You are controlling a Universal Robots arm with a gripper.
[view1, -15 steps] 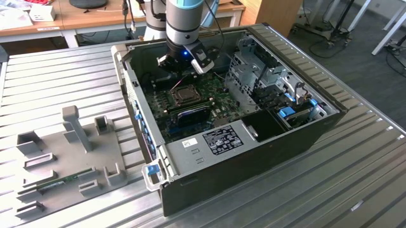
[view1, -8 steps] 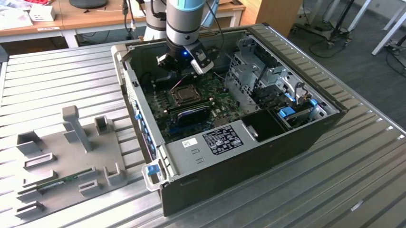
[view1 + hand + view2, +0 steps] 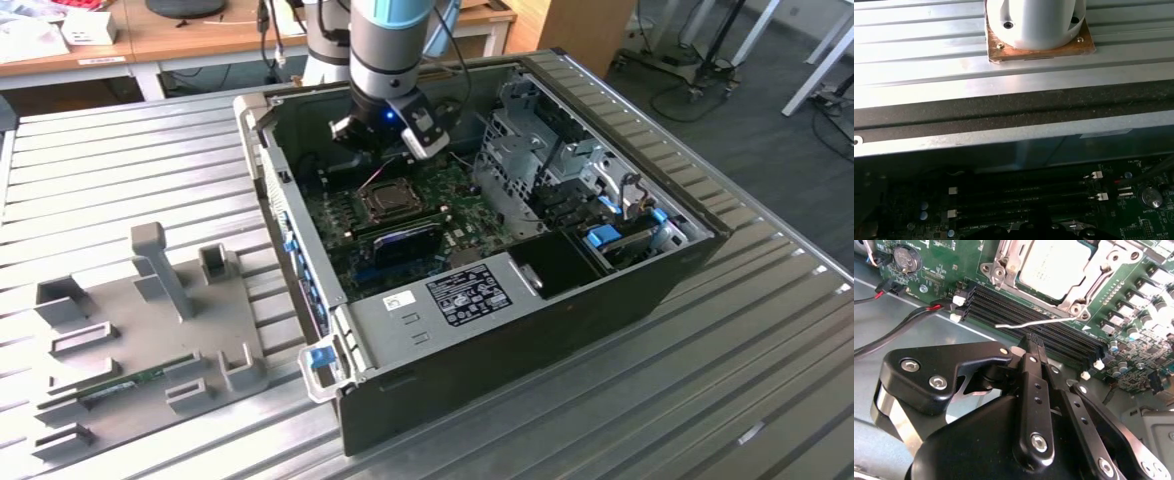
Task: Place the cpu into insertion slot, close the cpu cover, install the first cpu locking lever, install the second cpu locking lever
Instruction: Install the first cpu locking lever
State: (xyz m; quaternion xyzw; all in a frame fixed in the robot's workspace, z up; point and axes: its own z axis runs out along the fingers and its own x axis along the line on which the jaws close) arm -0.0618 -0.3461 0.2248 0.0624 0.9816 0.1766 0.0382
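Note:
The cpu [image 3: 1054, 265], with its dull grey top, lies in the insertion slot [image 3: 388, 201] on the green motherboard [image 3: 939, 270]. The silvery cpu cover [image 3: 1004, 262] lies flat around the chip's edges. One thin silvery locking lever [image 3: 1024, 324] juts out free over the long dark memory slots [image 3: 1064, 340]. My black gripper [image 3: 1034, 340] is shut with nothing in it, and its tips are close beside that lever. In the exterior view the gripper [image 3: 380, 145] hangs inside the open case, just behind the socket.
The case wall [image 3: 274, 200] and a metal drive cage [image 3: 547, 170] flank the board. Red and black cables [image 3: 899, 315] run near a coin battery [image 3: 907, 257]. A grey fixture plate [image 3: 147, 320] with upright blocks lies at the exterior view's left.

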